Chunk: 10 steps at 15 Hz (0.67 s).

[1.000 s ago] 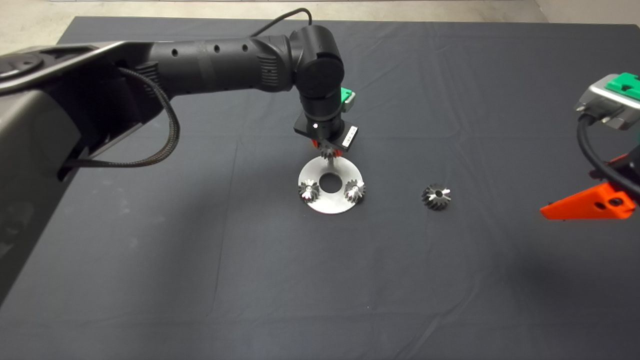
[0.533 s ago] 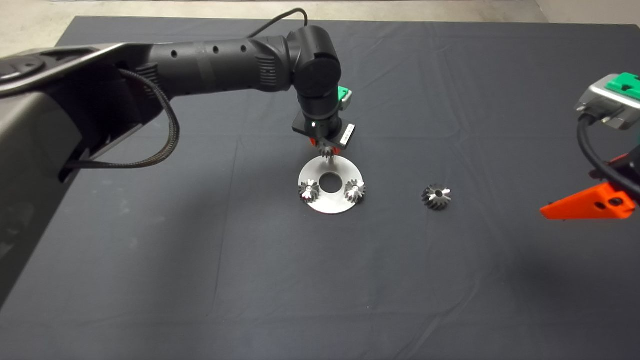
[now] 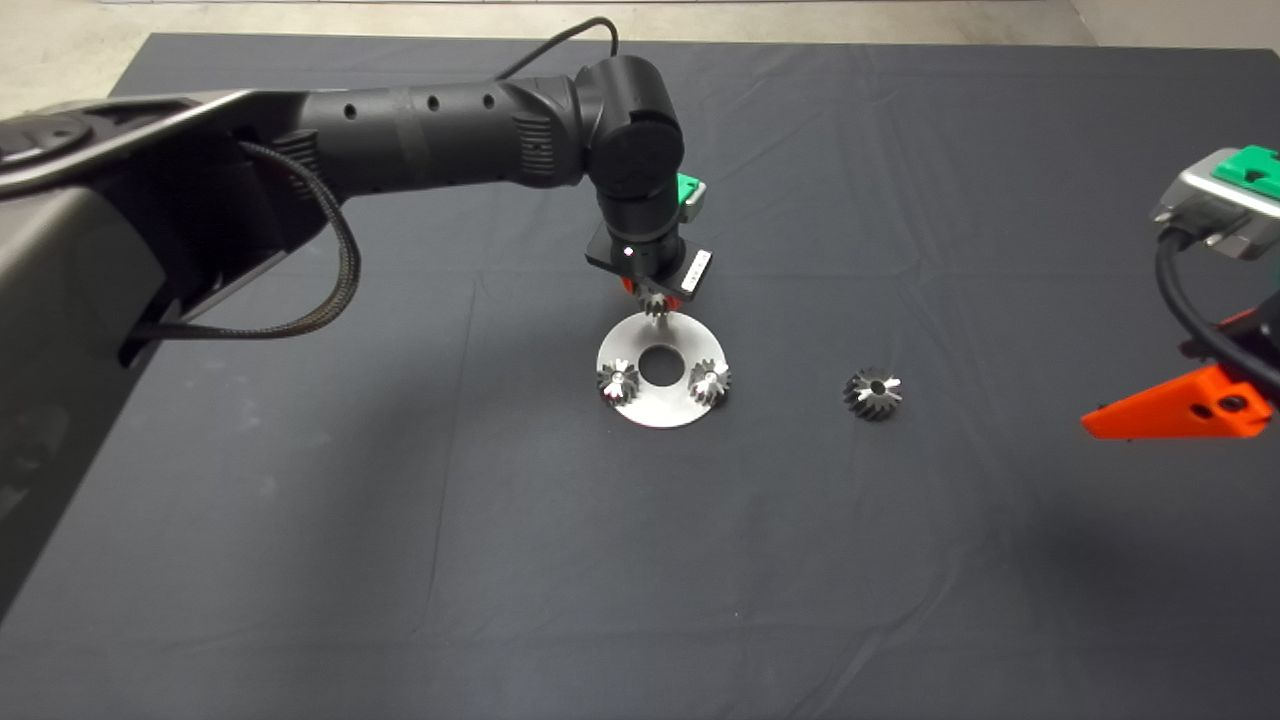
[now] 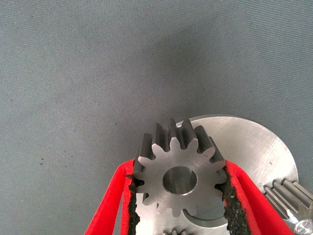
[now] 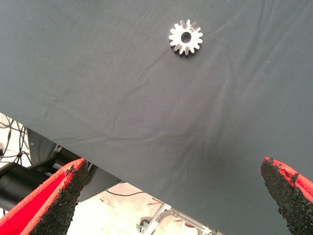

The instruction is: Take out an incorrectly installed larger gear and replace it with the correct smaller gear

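Observation:
My left gripper (image 3: 655, 296) is shut on the smaller gear (image 3: 656, 303), a silvery gear with straight teeth and a dark centre hole. It holds the gear just above the far edge of the round steel plate (image 3: 660, 410). In the left wrist view, the gear (image 4: 180, 178) sits between my two red fingers (image 4: 115, 200) over the plate (image 4: 254, 142). The larger gear (image 3: 872, 393) lies on the mat right of the plate. It also shows in the right wrist view (image 5: 186, 37). My right gripper (image 3: 1180, 405) is open and empty at the right edge, far from the larger gear.
Two small gears with bright centre pins (image 3: 618, 382) (image 3: 709, 381) stand on the plate either side of its centre hole. One of them also shows in the left wrist view (image 4: 293, 200). The dark mat (image 3: 400, 560) is wrinkled. The floor shows beyond the mat's edge in the right wrist view.
My left gripper has shifted only slightly with the smaller gear, staying over the plate's far edge. The right arm and the larger gear have not moved.

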Each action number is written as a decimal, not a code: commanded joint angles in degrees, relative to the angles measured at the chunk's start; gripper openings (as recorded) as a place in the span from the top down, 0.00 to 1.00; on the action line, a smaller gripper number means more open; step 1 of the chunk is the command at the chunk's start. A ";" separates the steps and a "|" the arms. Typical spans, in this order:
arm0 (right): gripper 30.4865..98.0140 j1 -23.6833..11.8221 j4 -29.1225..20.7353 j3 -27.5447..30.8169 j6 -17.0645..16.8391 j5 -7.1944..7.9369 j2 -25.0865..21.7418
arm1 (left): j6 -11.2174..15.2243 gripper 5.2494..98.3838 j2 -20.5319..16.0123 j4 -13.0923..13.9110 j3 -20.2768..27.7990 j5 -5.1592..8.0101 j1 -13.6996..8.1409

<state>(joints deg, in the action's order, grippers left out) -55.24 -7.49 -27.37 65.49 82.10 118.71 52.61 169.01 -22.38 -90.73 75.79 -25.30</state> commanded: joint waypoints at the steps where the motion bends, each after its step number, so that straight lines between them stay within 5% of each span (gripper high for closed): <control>1: 0.07 -0.84 -1.56 0.31 0.43 -0.18 -0.10 | 0.13 0.69 0.23 0.23 1.44 -0.03 -0.38; 10: 0.07 -0.84 -1.56 0.32 0.43 -0.18 -0.10 | 0.20 0.69 0.15 0.22 1.63 0.32 -0.46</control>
<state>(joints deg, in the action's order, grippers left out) -55.24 -7.49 -27.37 65.51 82.08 118.71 52.79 169.02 -22.30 -89.75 75.85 -25.14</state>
